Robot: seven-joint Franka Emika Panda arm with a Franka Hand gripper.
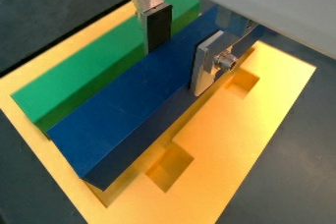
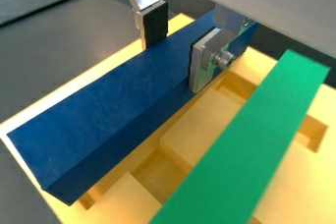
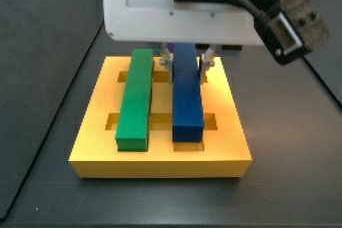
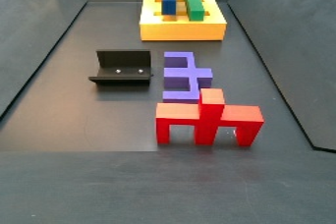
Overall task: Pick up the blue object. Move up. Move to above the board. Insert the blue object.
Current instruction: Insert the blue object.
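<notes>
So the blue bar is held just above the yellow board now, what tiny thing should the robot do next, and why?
Probably lower the blue bar into its slot. In both wrist views its fingers clamp the blue bar, and in a side view the bar is held just above the yellow board beside the green bar, apparently not yet seated. How high it hangs can't be told.
</notes>
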